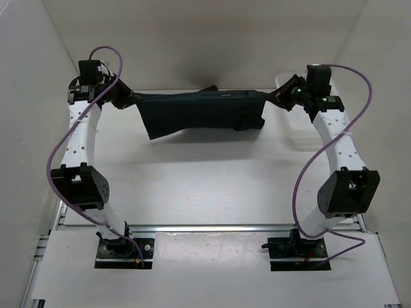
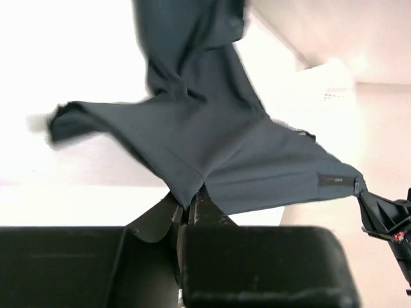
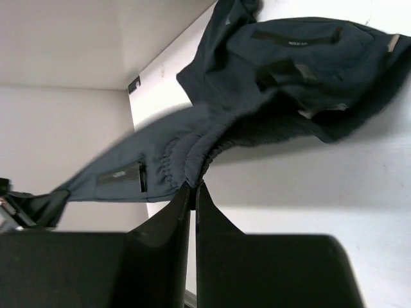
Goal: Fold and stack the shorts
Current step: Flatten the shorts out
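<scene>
The dark navy shorts (image 1: pixel 202 110) hang stretched between my two grippers above the far part of the table. My left gripper (image 1: pixel 126 97) is shut on the shorts' left corner; the left wrist view shows the cloth (image 2: pixel 212 147) pinched at the fingertips (image 2: pixel 190 204). My right gripper (image 1: pixel 277 98) is shut on the gathered waistband at the right end; the right wrist view shows the elastic edge (image 3: pixel 192 154) clamped between the fingers (image 3: pixel 194 189). The lower part of the shorts droops toward the table.
A white basket (image 1: pixel 302 125) stands at the far right, partly behind my right arm. White walls close in the table on the left, back and right. The arm bases sit on a rail at the near edge.
</scene>
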Controlling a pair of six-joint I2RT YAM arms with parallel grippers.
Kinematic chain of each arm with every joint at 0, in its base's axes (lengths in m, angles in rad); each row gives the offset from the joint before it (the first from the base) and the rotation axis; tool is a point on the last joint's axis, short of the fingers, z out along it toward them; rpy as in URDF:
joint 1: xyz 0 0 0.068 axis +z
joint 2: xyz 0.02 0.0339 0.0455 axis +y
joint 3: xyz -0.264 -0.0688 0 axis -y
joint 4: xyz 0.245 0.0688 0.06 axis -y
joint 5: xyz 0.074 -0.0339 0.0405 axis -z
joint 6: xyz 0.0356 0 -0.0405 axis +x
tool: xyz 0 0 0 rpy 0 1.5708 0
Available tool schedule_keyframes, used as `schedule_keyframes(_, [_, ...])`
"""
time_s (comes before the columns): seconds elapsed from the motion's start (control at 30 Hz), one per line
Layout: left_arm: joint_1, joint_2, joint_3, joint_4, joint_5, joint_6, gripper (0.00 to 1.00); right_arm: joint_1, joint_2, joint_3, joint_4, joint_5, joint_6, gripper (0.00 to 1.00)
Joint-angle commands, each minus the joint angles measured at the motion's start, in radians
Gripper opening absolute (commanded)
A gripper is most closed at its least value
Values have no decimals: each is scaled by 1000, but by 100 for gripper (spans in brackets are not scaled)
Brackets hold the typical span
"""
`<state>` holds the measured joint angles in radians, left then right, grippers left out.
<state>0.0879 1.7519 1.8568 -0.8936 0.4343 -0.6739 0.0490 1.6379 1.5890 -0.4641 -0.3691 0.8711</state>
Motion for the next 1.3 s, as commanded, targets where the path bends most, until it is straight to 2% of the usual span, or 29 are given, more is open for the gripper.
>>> schedule_keyframes(0.0, [10, -107, -32, -100, 0, -1, 10, -14, -78, -9, -119, 25, -116, 1])
schedule_keyframes(0.1, [10, -227, -198, -82, -11, 36, 10, 11, -215, -238, -119, 25, -176, 1])
schedule_keyframes(0.13, [10, -259, -338, -70, -40, 55, 10, 23, -257, -307, -119, 36, -191, 1])
schedule_keyframes(0.17, [10, -291, -411, -70, -61, 56, 10, 58, -336, -440, -119, 36, -208, 1])
schedule_keyframes(0.2, [10, -354, -485, -61, -83, 69, 10, 81, -377, -505, -119, 48, -222, 1])
schedule_keyframes(0.23, [10, -383, -630, -61, -103, 69, 10, 107, -451, -571, -119, 48, -222, 1])
schedule_keyframes(0.27, [10, -409, -701, -42, -126, 69, 10, 170, -487, -692, -119, 48, -222, 1])
schedule_keyframes(0.3, [10, -431, -764, -31, -126, 69, 15, 205, -521, -749, -119, 62, -222, 1])
schedule_keyframes(0.33, [10, -446, -815, -21, -141, 69, 28, 241, -547, -797, -128, 76, -210, 9])
schedule_keyframes(0.37, [21, -457, -890, -21, -141, 69, 56, 309, -591, -840, -137, 116, -210, 24])
schedule_keyframes(0.4, [32, -457, -909, -12, -141, 80, 65, 331, -607, -889, -159, 149, -210, 54])
schedule_keyframes(0.43, [44, -457, -909, -11, -141, 80, 67, 342, -616, -890, -215, 188, -210, 67])
schedule_keyframes(0.47, [55, -447, -886, -11, -141, 95, 77, 332, -616, -890, -234, 221, -221, 76])
schedule_keyframes(0.5, [64, -447, -858, -11, -141, 108, 79, 312, -616, -867, -252, 246, -230, 83])
schedule_keyframes(0.57, [64, -413, -745, -21, -154, 108, 80, 232, -590, -821, -262, 276, -250, 83])
schedule_keyframes(0.7, [30, -312, -537, -57, -173, 129, 80, 129, -417, -648, -252, 341, -261, 73])
schedule_keyframes(0.83, [-20, -186, -358, -77, -174, 160, 79, 111, -122, -427, -231, 372, -261, 57])
schedule_keyframes(0.9, [-49, -94, -264, -87, -174, 184, 79, 111, 1, -364, -231, 381, -271, 56])
schedule_keyframes(1.0, [-85, 55, -165, -114, -161, 218, 79, 101, 104, -281, -231, 392, -271, 61])
schedule_keyframes(1.27, [-211, 426, 258, -206, -196, 240, 80, 92, 307, -98, -222, 401, -271, 64])
